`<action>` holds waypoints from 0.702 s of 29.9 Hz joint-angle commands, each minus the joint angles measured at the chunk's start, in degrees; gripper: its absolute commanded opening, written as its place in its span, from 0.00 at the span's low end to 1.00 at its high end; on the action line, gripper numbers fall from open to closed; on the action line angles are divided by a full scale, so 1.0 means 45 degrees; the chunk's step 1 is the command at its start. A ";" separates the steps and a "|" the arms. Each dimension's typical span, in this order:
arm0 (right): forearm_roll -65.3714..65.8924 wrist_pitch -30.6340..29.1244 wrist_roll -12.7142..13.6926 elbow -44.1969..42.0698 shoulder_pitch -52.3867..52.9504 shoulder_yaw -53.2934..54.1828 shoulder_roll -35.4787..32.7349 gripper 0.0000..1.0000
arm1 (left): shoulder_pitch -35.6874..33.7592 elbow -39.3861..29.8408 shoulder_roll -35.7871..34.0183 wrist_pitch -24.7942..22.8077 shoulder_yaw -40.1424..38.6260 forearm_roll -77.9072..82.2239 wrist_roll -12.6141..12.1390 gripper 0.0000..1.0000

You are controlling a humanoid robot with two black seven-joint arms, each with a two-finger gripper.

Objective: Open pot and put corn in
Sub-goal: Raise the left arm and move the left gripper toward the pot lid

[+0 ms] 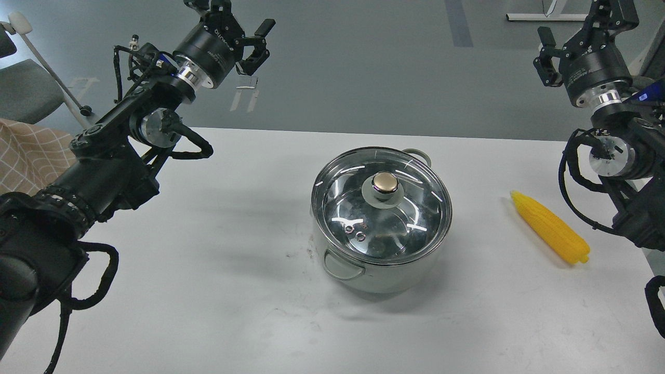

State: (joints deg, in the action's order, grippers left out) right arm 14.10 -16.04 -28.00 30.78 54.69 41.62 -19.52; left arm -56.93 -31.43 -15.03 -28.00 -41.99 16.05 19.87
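Note:
The pale grey-green pot (385, 274) stands in the middle of the white table, a pale grey-green loop handle facing me. A glass lid (343, 193) with a gold knob (385, 182) covers it. The yellow corn (550, 228) lies on the table right of the pot, its pointed end toward the back. My left gripper (240, 18) hangs high at the back left, far from the pot, fingers spread and empty. High at the back right, beyond the corn, my right gripper (579, 23) is also open and holds nothing.
The table (208, 291) reaches the frame's lower edge; its far edge runs behind the pot. A grey chair (26, 91) and a checked cloth (26, 156) sit off the left side. Grey floor lies beyond.

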 commanded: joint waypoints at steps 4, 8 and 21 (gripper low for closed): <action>-0.0496 -0.0186 0.0000 -0.0003 0.0073 -0.0187 -0.0076 1.00 | 0.0171 0.0323 0.0097 0.0001 0.0014 -0.0070 0.0135 0.98; -0.0515 -0.0186 0.0000 -0.0003 0.0054 -0.0480 -0.0076 1.00 | 0.0171 0.0304 -0.0078 0.0001 -0.0044 -0.0070 0.0096 0.98; -0.0515 -0.0186 0.0000 0.0289 0.0405 -0.0539 -0.0056 1.00 | 0.0132 -0.0360 -0.0566 0.0001 -0.0806 -0.0050 0.0018 0.98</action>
State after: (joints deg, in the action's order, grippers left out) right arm 11.83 -16.89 -28.00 31.20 56.38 39.17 -19.68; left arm -56.31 -32.88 -17.48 -28.00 -45.14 16.00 20.01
